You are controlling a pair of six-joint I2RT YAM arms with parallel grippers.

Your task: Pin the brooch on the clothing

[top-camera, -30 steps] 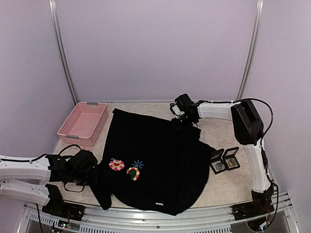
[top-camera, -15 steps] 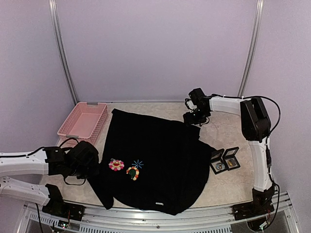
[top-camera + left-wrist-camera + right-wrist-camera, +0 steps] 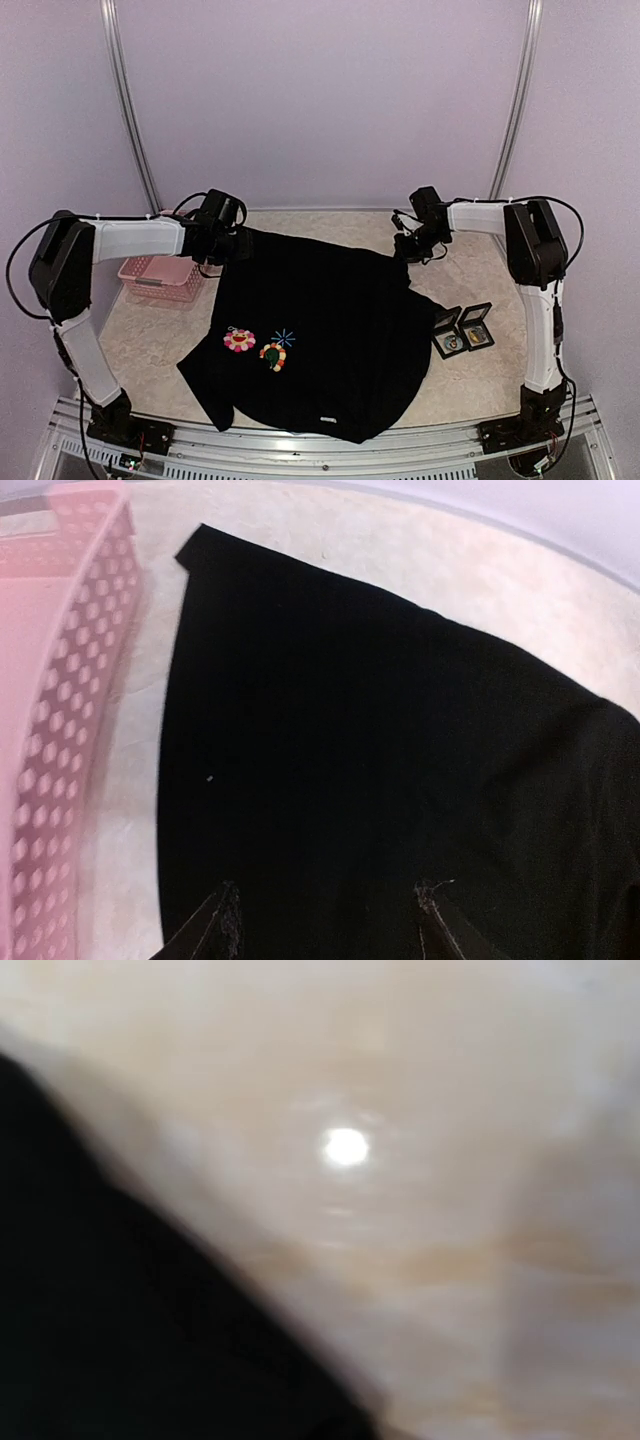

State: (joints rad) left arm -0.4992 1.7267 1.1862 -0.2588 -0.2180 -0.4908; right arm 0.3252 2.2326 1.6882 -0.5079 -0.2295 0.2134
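Matt cloth tee (image 3: 330, 330), glossy table (image 3: 150, 340).

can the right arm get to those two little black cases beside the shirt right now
Probably yes. The black cases sit uncovered on bare table right of the shirt, on the right arm's side. The right gripper hangs at the shirt's far corner, with nothing visible between them.

Clothing (image 3: 330, 330) on the table (image 3: 465, 270) — basket (image 3: 165, 285) by its far-left corner, two small cases (image 3: 476, 327) just to its right
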